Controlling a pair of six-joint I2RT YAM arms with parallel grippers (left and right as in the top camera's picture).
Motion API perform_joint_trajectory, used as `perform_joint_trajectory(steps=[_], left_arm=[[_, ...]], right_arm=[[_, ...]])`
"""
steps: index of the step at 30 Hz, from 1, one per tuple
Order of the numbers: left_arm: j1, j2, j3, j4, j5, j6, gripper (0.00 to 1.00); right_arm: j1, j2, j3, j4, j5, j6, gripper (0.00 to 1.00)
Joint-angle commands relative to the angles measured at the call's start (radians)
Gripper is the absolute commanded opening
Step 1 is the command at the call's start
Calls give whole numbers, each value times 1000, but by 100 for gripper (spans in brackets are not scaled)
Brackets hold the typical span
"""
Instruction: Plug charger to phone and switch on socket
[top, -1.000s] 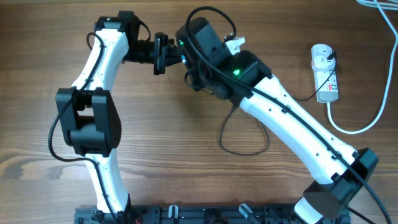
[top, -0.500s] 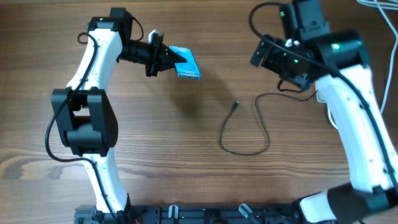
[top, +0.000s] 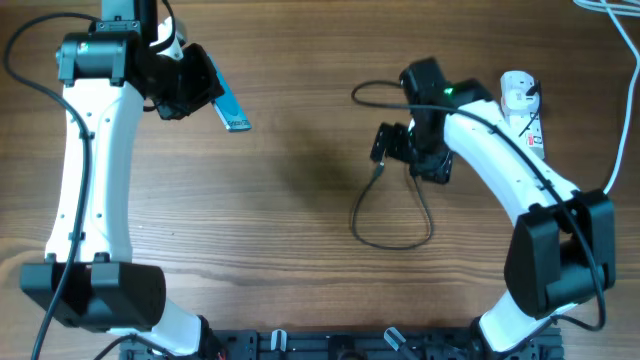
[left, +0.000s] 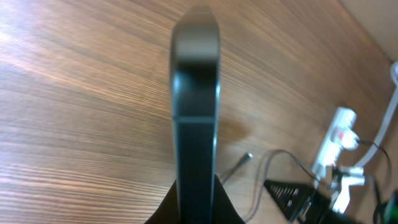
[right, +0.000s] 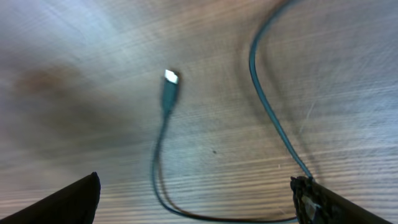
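My left gripper (top: 200, 88) is shut on the phone (top: 229, 105), holding it on edge above the table at the far left; its cyan screen shows overhead. In the left wrist view the phone (left: 195, 118) stands edge-on between my fingers. The charger cable (top: 392, 230) lies looped on the table, its free connector (top: 378, 171) just below my right gripper (top: 390, 145), which is open and empty above it. The right wrist view shows the connector (right: 170, 84) on the wood ahead of the open jaws (right: 196, 199). The socket (top: 524, 118) is a white strip at the far right with the charger's black plug in it.
A thick white cord (top: 600, 190) curves from the socket along the right table edge and up to the top right corner. The socket also shows in the left wrist view (left: 336, 140). Bare wood lies between the two arms.
My left gripper has carried the phone left, away from the centre. My right arm has swung from beside my left gripper right and down to hover over the cable's connector.
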Motion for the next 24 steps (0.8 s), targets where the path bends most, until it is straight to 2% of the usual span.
perform_joint_trajectory(steps=[1, 5, 9, 10, 19, 24], left_arm=[[2, 19, 3, 3, -69, -62, 4], [2, 22, 3, -22, -72, -61, 4], [2, 22, 3, -30, -74, -61, 4], [2, 22, 3, -29, -73, -61, 4], [2, 22, 3, -29, -73, -61, 4], [2, 22, 3, -29, -73, -62, 4]], right_arm=[[56, 40, -42, 29, -16, 5, 99], [134, 72, -42, 92, 72, 162, 86], [138, 72, -42, 106, 138, 212, 68], [138, 72, -42, 112, 145, 222, 66], [138, 78, -43, 164, 172, 253, 60], [138, 149, -43, 193, 137, 275, 59]])
